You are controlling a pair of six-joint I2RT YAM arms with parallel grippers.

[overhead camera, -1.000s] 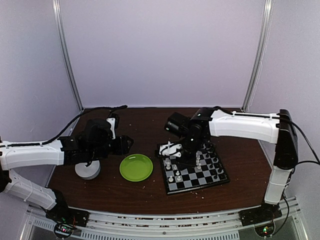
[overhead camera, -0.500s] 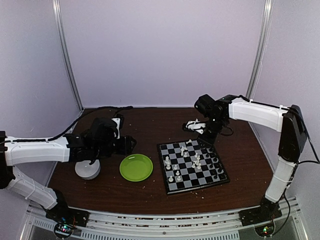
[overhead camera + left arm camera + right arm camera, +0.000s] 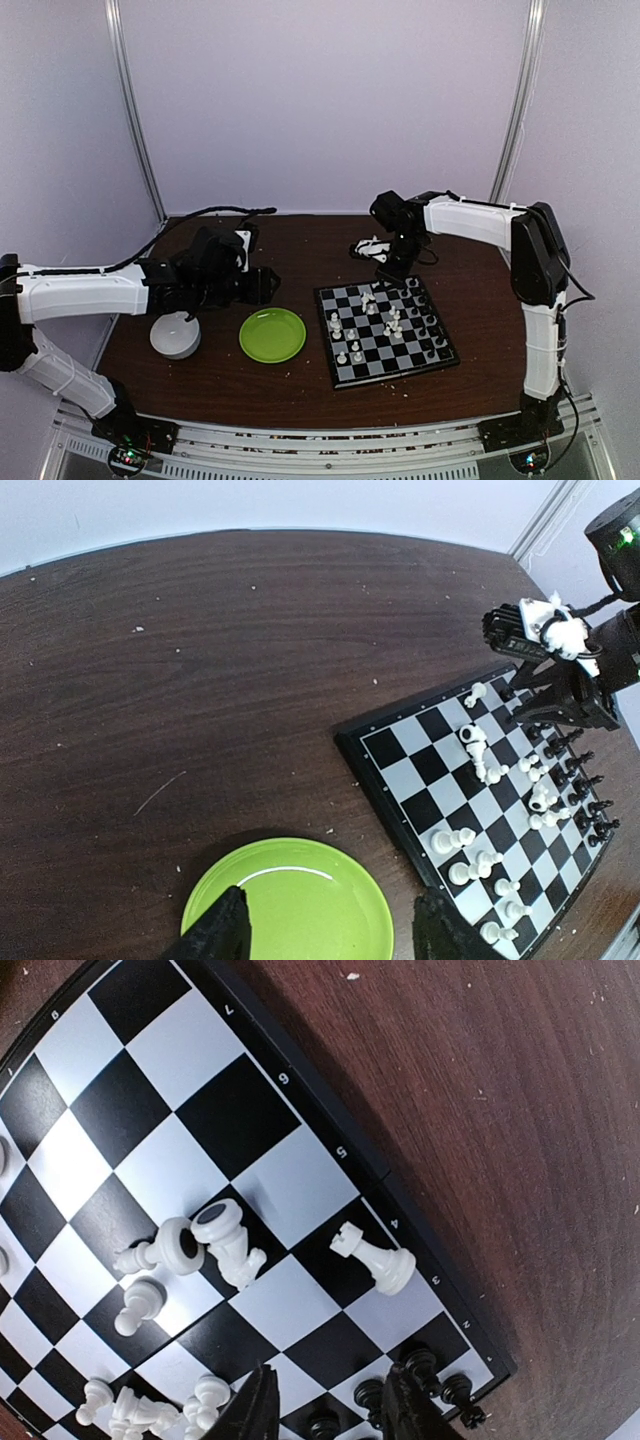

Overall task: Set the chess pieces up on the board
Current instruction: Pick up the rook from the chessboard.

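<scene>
Dark wood-grain table (image 3: 200, 630), matt; the green plate (image 3: 300, 910) glossy, plastic I'd guess; the board (image 3: 150, 1100) smooth, white chess pieces (image 3: 375, 1260) shiny.

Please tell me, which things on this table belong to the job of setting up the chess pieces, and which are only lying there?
For the job:
- small white and black plastic chess pieces
- square black and light-grey checkered board

Just lying about:
- round green plate
- pale grey round bowl
- scattered pale crumbs
</scene>
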